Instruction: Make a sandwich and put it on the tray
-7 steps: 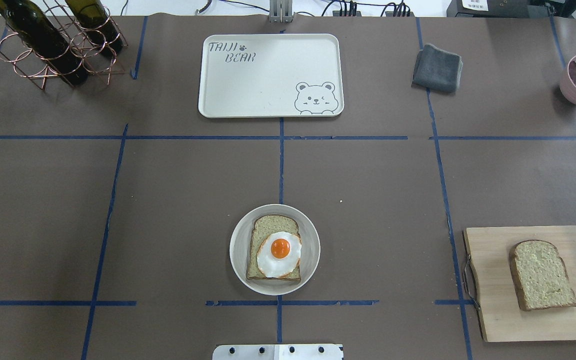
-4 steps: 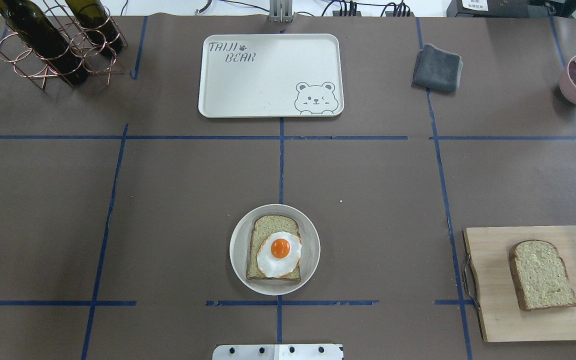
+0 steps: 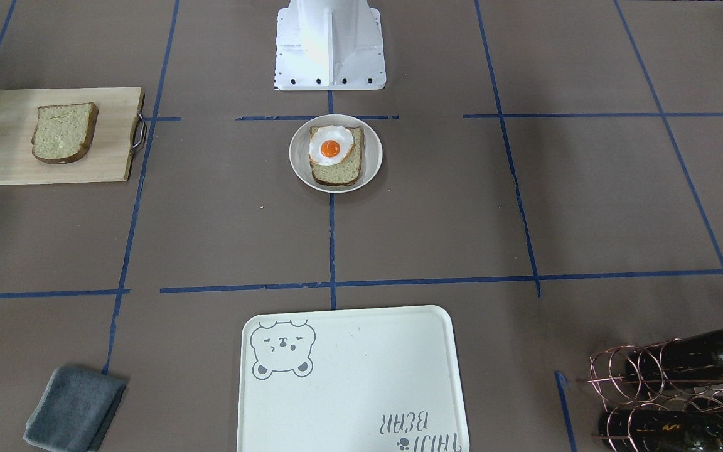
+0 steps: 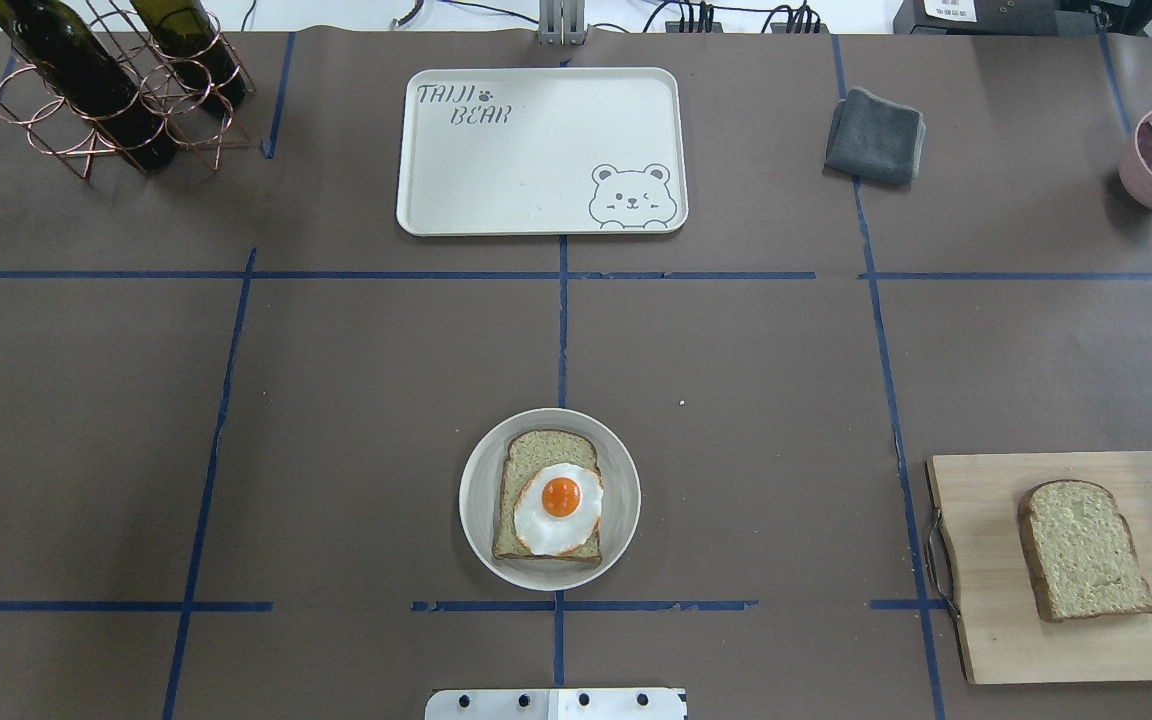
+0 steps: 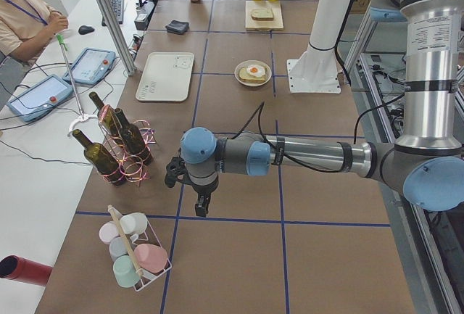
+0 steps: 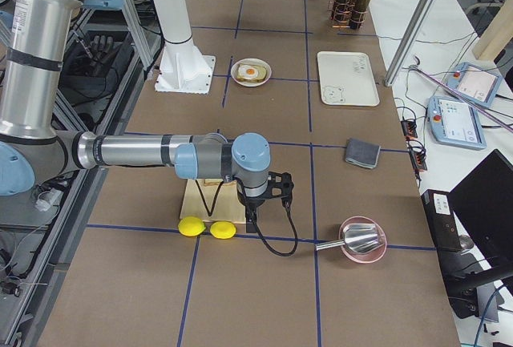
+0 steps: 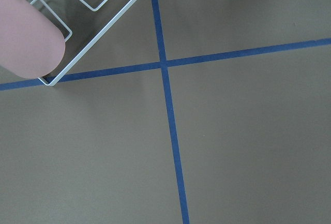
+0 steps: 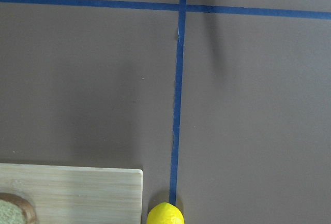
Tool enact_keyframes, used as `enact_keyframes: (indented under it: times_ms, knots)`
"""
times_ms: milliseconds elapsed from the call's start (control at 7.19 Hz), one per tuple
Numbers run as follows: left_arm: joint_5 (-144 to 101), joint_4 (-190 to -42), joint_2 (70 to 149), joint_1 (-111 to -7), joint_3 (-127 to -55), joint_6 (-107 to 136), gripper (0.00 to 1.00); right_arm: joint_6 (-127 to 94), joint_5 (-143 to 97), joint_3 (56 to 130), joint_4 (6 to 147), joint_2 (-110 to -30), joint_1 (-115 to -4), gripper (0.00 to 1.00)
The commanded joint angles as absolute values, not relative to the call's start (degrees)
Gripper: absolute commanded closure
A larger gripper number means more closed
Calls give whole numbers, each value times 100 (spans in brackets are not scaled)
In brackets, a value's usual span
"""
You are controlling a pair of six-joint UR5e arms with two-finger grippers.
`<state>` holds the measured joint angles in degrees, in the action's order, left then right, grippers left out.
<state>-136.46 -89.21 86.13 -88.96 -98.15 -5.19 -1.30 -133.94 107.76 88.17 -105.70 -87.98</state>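
Bright, even overhead light left only soft, short shadows on the brown table [image 4: 336, 400]. The white base [image 3: 329, 37] at the front view's top center was nearly blown out. At the left wrist view's upper left, the pink cup [image 7: 26, 32] looked slightly soft.

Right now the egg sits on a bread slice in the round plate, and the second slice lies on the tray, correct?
Not quite. The second slice lies on the wooden cutting board, not on the tray; the overhead exterior view shows this. The egg does sit on a bread slice in the round plate.
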Motion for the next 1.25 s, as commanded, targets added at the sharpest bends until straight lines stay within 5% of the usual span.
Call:
enact_keyframes:
  times_ms: [0, 834, 1113]
  knots:
    - [-13649, -8938, 8613, -8886, -9809, -519, 0, -193, -13674, 10731, 7820, -10600, -8659, 0]
    - [-13658, -8930, 8613, -8868, -9800, -527, 0, -3830, -13230, 10679, 5166, -11045, -6692, 4]
    - [-13658, -8930, 8613, -8833, -9809, -527, 0, -5109, -13087, 10679, 4064, -11530, -6041, 21]
